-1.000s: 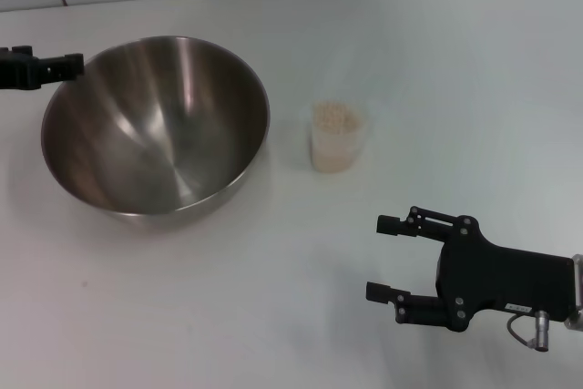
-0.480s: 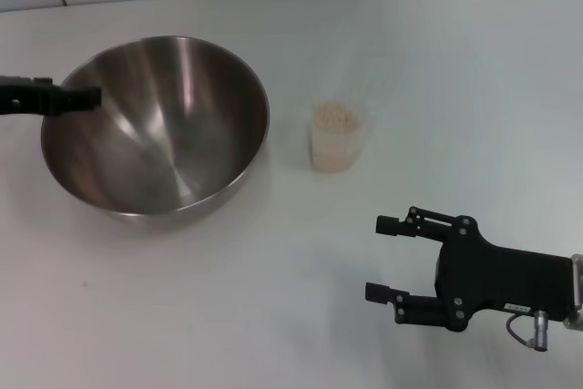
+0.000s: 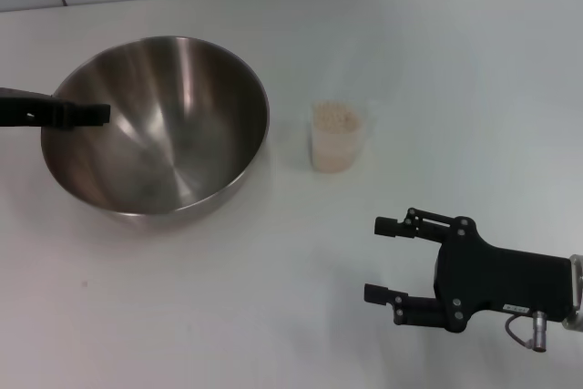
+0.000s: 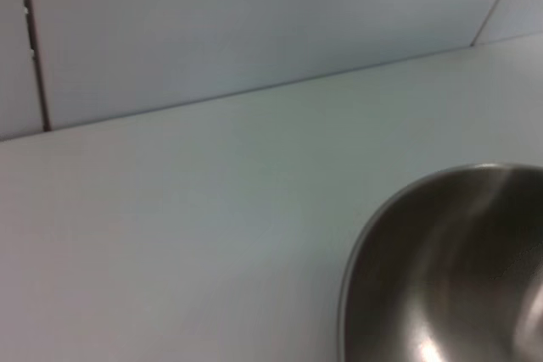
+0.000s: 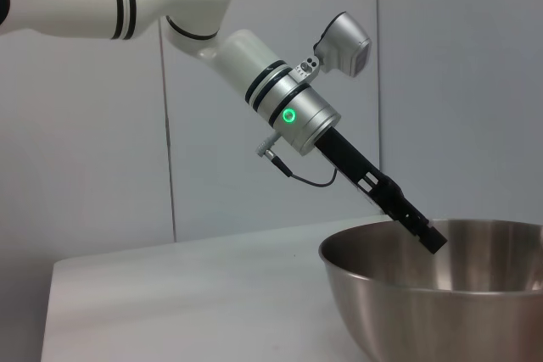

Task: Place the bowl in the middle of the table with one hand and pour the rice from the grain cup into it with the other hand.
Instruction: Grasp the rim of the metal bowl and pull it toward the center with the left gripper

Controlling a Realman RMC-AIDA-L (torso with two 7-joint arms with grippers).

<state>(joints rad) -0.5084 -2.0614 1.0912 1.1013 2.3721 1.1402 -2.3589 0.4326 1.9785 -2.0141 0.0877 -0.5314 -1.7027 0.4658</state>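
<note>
The right gripper (image 3: 375, 259) hangs low over the white surface (image 3: 455, 70), on the robot's right and near its body. Its two black fingers are spread wide apart. It holds nothing and touches nothing. The left gripper (image 3: 98, 113) reaches in from the robot's left, and its tip pokes over the rim of the bowl (image 3: 159, 134). From the right wrist view the left gripper (image 5: 428, 237) slants down so its tip dips just inside the rim of the bowl (image 5: 424, 294). I cannot tell how its fingers stand, or if it touches the metal. The bowl is big, round and shiny silver, with nothing inside it. It sits on the surface on the robot's left side, and the left wrist view shows only a piece of its rim (image 4: 365, 252). The grain cup (image 3: 338, 140) is small and clear. It stands upright just beside the bowl, a little to the right of it, not touching it. It is full of rice (image 3: 335, 118), pale little grains heaped close to the top. There is one bowl, one cup and two grippers.
</note>
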